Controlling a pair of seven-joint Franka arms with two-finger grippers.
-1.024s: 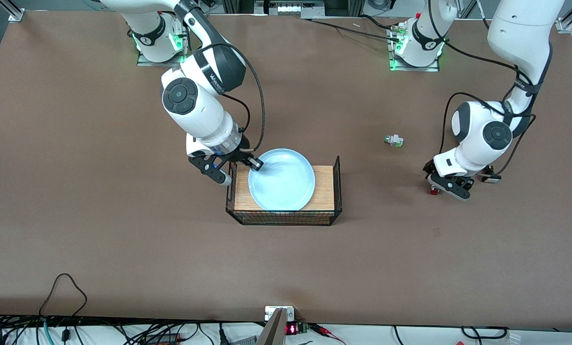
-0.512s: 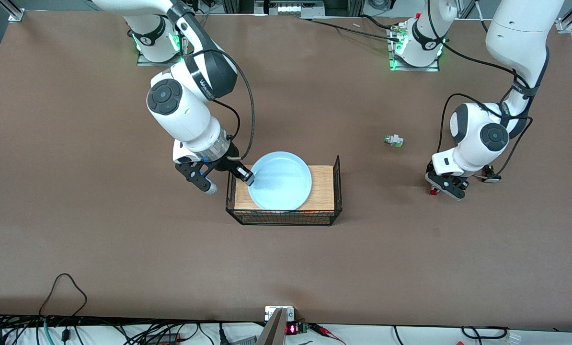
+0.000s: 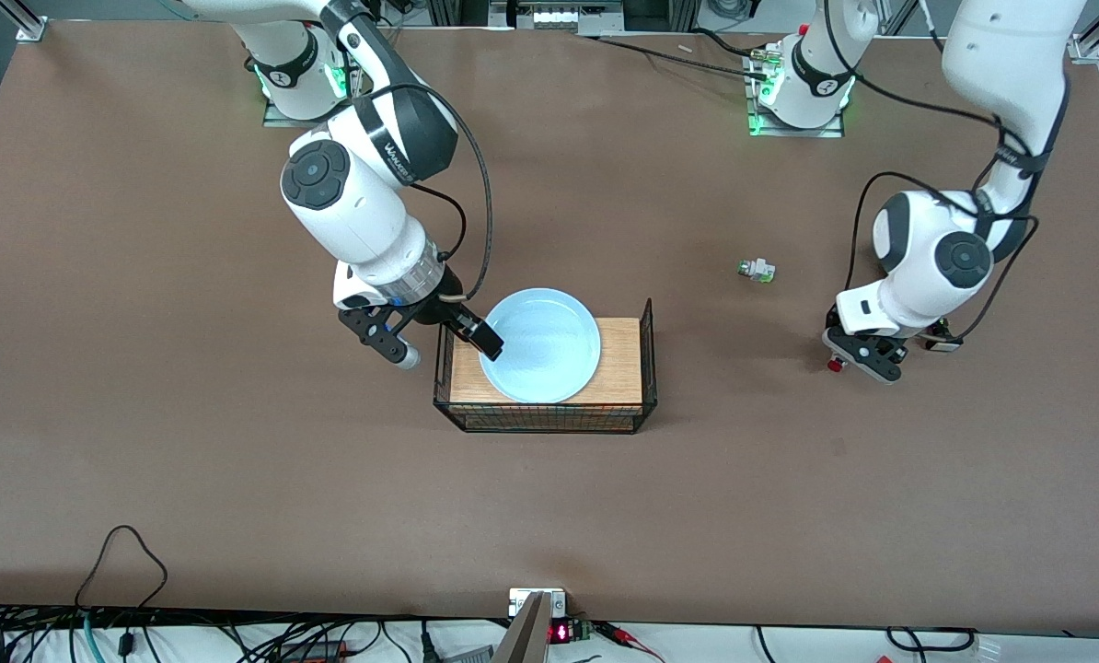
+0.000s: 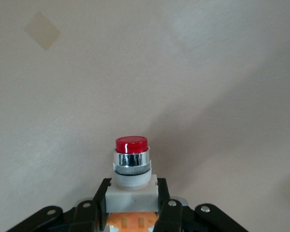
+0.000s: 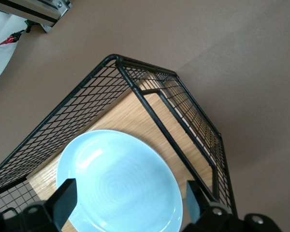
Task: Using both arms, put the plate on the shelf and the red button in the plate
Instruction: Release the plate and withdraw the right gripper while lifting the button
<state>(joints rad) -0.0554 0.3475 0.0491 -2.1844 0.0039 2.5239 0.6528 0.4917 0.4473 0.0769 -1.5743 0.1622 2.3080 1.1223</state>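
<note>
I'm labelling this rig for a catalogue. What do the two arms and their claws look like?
Both arms are glossy white with rounded joints, dark grey round joint caps and black bands. Black cables loop along each forearm. The bases glow green. The right claw and left claw are black, with two flat fingers.

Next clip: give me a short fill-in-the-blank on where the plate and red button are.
The plate lies in the wire ___.
The left hand is shut on the ___ button.
The right hand is ___, beside the plate's rim.
The green-tipped part lies on the ___.

Missing: basket; red; open; table
</note>
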